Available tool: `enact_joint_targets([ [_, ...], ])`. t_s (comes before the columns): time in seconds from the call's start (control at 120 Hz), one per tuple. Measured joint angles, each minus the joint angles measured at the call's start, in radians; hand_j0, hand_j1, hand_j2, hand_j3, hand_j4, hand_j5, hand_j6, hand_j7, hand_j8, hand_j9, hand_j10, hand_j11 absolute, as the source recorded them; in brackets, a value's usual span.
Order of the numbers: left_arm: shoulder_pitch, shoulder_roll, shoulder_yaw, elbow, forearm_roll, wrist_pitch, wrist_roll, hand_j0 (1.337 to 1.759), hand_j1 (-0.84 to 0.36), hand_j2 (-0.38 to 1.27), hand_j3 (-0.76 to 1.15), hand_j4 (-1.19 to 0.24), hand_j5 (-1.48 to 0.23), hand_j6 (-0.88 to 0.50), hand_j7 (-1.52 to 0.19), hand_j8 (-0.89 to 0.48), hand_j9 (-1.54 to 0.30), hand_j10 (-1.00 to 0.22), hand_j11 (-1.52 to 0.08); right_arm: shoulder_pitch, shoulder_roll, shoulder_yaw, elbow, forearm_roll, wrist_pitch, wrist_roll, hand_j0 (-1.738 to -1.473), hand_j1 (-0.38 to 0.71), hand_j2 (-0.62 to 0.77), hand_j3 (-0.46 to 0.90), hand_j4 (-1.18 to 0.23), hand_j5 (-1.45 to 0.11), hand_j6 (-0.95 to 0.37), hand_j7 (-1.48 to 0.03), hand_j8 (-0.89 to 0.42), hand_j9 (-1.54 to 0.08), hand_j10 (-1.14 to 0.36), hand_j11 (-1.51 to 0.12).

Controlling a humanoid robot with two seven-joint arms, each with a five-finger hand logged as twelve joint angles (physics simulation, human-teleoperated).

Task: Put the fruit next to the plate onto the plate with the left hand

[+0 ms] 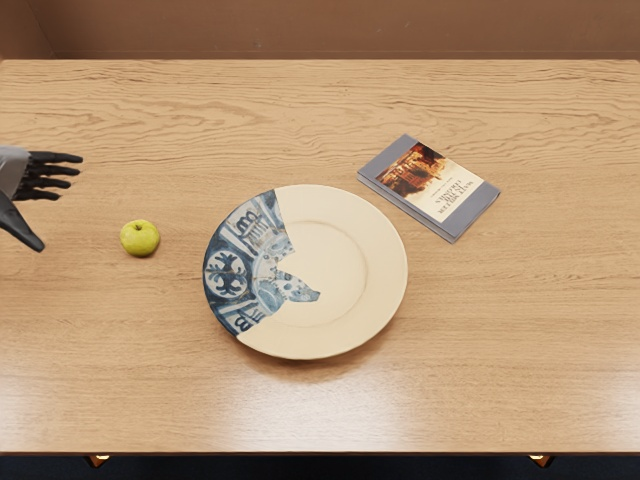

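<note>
A big round plate (350, 270) lies flat near the middle of the wooden counter (320, 100). Most of the plate is cream. Its left part has a blue and white pattern, with a jagged edge where the pattern meets the cream.

A small green apple (140, 238) sits on the counter at the plate's 9 o'clock. It is near the plate but does not touch it, and a strip of bare wood shows between them. The apple is not on the plate yet.

The left hand (22, 180) pokes in from the left edge of the view, at about 10 o'clock from the apple. It is dark and gray. Its fingers (58, 158) are straight and a little apart, pointing toward 3 o'clock. The thumb sits lower and points to about 5 o'clock. The hand holds nothing. It is apart from the apple, with bare wood between them. I cannot tell if it floats over the counter or rests on it.

A book (428, 187) lies flat at the plate's 2 o'clock, near the rim but not touching it. It is turned at a slant. Its cover has a gray border, a picture, and words too small to read.
</note>
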Motion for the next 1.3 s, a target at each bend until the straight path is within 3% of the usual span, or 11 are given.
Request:
enact_joint_targets([
  [0.375, 0.025, -0.013, 0.01, 0.031, 0.014, 0.005, -0.001, 1.658, 0.35, 0.0, 0.0, -0.01, 0.0, -0.01, 0.0, -0.01, 0.0, 0.0, 0.0, 0.002, 0.0, 0.0, -0.007, 0.001, -0.002, 0.0, -1.658, -0.35, 0.0, 0.0, 0.0, 0.0, 0.0, 0.0, 0.0, 0.0, 0.0, 0.0],
  [0.55, 0.001, -0.019, 0.063, 0.024, 0.032, 0.159, -0.002, 1.658, 0.35, 0.0, 0.0, -0.01, 0.0, -0.01, 0.0, -0.01, 0.0, -0.01, 0.0, 0.002, 0.0, 0.0, -0.008, 0.001, -0.002, 0.0, -1.658, -0.35, 0.0, 0.0, 0.0, 0.0, 0.0, 0.0, 0.0, 0.0, 0.0, 0.0],
  [0.692, -0.131, -0.113, 0.223, 0.023, 0.035, 0.343, -0.002, 1.658, 0.34, 0.0, 0.0, -0.01, -0.01, -0.01, -0.01, -0.01, -0.01, -0.01, -0.01, 0.003, 0.0, 0.0, -0.008, 0.001, -0.002, 0.0, -1.658, -0.35, 0.0, 0.0, 0.0, 0.0, 0.0, 0.0, 0.0, 0.0, 0.0, 0.0],
  [0.942, -0.234, -0.297, 0.536, 0.016, -0.008, 0.635, 0.006, 1.658, 0.34, 0.0, 0.0, -0.01, -0.01, -0.01, -0.01, -0.01, -0.01, -0.01, -0.01, 0.003, 0.0, 0.0, -0.008, 0.001, -0.002, 0.0, -1.658, -0.35, 0.0, 0.0, 0.0, 0.0, 0.0, 0.0, 0.0, 0.0, 0.0, 0.0],
  [1.175, -0.299, -0.362, 0.65, -0.112, -0.098, 0.756, 0.023, 1.658, 0.34, 0.0, 0.0, -0.01, -0.02, -0.01, -0.02, -0.01, -0.02, -0.01, -0.02, 0.003, 0.0, 0.0, -0.008, 0.001, -0.002, 0.0, -1.658, -0.35, 0.0, 0.0, 0.0, 0.0, 0.0, 0.0, 0.0, 0.0, 0.0, 0.0],
  [1.3, -0.305, -0.394, 0.677, -0.146, -0.135, 0.794, 0.025, 1.658, 0.33, 0.0, 0.0, -0.01, -0.02, -0.01, -0.02, -0.01, -0.02, -0.01, -0.02, 0.003, 0.0, 0.0, -0.008, 0.001, -0.002, 0.0, -1.658, -0.35, 0.0, 0.0, 0.0, 0.0, 0.0, 0.0, 0.0, 0.0, 0.0, 0.0],
])
